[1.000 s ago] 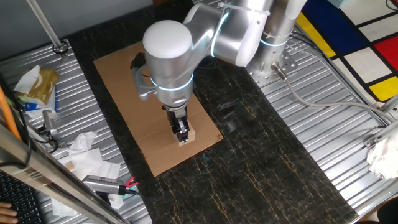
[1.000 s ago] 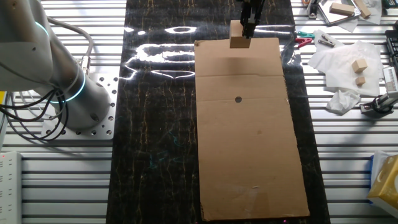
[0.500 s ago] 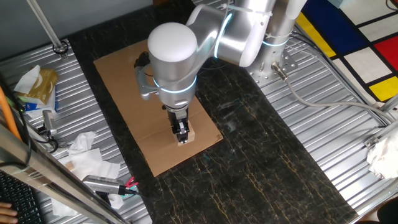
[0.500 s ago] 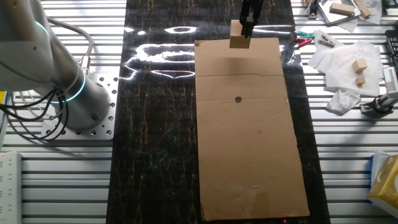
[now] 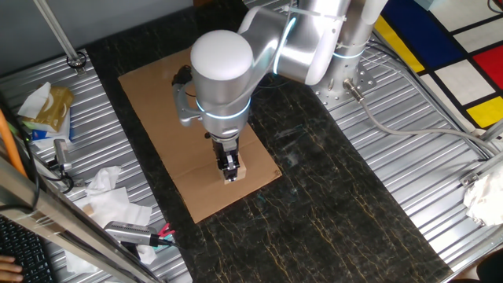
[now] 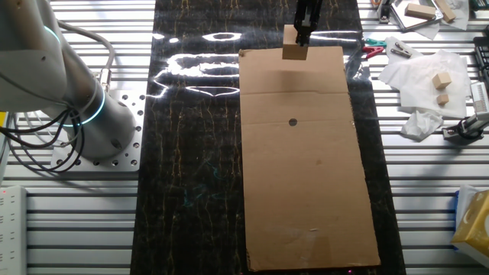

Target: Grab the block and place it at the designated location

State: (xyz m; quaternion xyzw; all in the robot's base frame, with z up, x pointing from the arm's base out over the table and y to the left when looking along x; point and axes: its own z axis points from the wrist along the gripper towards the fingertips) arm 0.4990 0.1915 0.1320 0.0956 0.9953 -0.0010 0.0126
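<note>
One fixed view: gripper (image 5: 229,170) is clamped on the block (image 5: 233,173) at the near right edge of the cardboard (image 5: 157,102); dot is visible just left of the gripper.

Other fixed view: block (image 6: 294,43) is seen at the cardboard's far edge; black dot (image 6: 293,122) is visible nearer, well apart.

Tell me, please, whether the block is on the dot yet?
No. The block sits between the jaws at the cardboard's edge; the dot lies bare, apart.

My arm bends out over the cardboard sheet (image 6: 306,160), wrist pointing straight down near one of its short edges. My gripper (image 5: 229,168) hangs vertical, both fingers (image 6: 304,32) pressed against the block (image 6: 293,45) between them.
</note>
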